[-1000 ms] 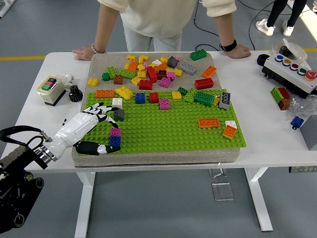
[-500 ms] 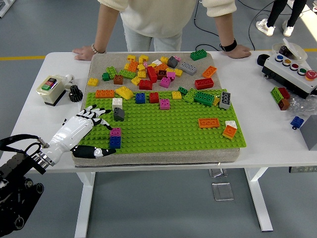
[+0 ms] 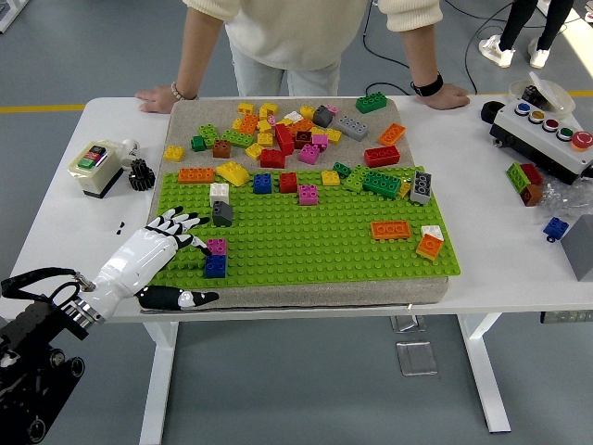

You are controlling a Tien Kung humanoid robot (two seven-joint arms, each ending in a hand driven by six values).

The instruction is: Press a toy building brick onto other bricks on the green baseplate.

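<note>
The green baseplate (image 3: 306,236) lies on a grey pad. A magenta brick (image 3: 216,247) sits on a blue brick (image 3: 215,266) at the plate's front left. A white brick (image 3: 219,193) and a dark grey brick (image 3: 222,214) stand just behind them. My left hand (image 3: 171,255) is open and holds nothing; its fingers (image 3: 181,222) are spread left of the magenta and blue stack, its thumb (image 3: 176,298) at the pad's front edge. My right hand is out of view.
Several loose bricks (image 3: 287,130) lie on the pad behind the plate. An orange brick (image 3: 390,229) sits at the plate's right. A person leans both hands (image 3: 156,95) on the far edge. A switch box (image 3: 95,167) stands left, a button box (image 3: 547,134) right.
My left hand has drawn back toward the near left, off the dark grey brick and away from the magenta and blue stack. The bricks have not moved.
</note>
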